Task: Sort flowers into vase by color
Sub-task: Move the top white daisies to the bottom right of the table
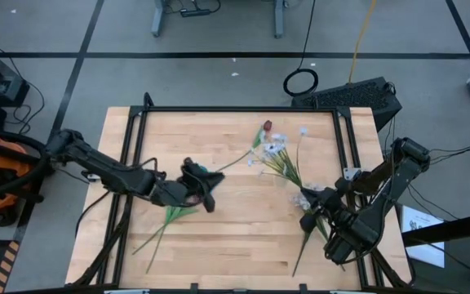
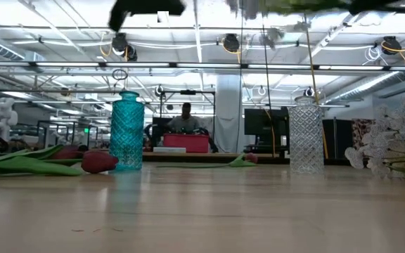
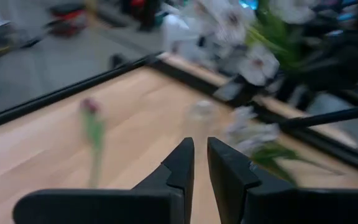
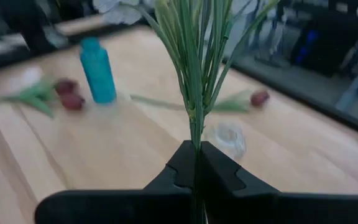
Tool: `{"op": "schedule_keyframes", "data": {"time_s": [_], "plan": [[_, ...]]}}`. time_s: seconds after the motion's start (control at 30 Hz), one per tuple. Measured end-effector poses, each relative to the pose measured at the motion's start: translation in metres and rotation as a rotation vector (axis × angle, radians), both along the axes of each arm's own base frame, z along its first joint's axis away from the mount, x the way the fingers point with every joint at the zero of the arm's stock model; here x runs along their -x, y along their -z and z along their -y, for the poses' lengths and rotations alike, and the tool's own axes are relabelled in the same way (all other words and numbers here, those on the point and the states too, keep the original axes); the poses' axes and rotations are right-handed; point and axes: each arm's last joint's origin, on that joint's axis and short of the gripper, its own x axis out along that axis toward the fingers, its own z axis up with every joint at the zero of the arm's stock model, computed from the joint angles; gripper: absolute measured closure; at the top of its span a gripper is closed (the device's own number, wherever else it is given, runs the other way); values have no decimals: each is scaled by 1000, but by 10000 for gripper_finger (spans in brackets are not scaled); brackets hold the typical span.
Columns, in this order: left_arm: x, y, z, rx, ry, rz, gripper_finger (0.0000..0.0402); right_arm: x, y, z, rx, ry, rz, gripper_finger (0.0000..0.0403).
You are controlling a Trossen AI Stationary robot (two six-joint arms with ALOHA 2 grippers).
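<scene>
The right gripper (image 4: 196,163) pinches the green stem of a white flower spray (image 1: 277,151), lifting it above the wooden surface (image 1: 235,237) at about 4 o'clock in the overhead view. Its fingers are pressed tight on the stem, and the blossoms fan out toward the middle of the surface. The step in hand appears to be carrying this spray to the clear vase (image 2: 306,135). Doing it well likely means keeping the stem near upright, bringing its cut end over the narrow mouth, and lowering straight before letting go.

The left gripper (image 3: 200,167) hovers near 9 o'clock of the surface's centre, its fingers nearly together with a thin gap and nothing between them. Green stems (image 1: 166,224) lie on the surface just below it.

A teal vase (image 2: 127,131) stands toward the left of the table-level view, well apart from the clear vase on the right. 2 dark red tulips (image 4: 67,94) lie beside the teal vase, and another red tulip (image 4: 259,98) lies beyond the clear vase. More white blossoms (image 2: 385,144) rest at the right edge of the table-level view. The loose tulip and its leaves near the clear vase could snag the hanging spray on the way in. A person (image 2: 186,119) sits in the room behind.
</scene>
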Motion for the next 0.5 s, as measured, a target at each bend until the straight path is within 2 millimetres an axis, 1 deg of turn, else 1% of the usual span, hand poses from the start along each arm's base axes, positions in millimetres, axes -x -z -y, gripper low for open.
{"op": "schedule_keyframes", "data": {"time_s": [0.2,0.27,0.37,0.5], "plan": [[-31,6,13,-56,92,175,349,-7,-6,-5,79,-59,292,398],[-39,11,15,-53,130,221,341,-11,-8,-7,101,-70,397,397],[-49,17,18,-34,198,265,311,-19,-9,-10,96,-55,474,396],[-64,19,22,-82,223,252,253,-37,-9,-9,64,13,518,395]]}}
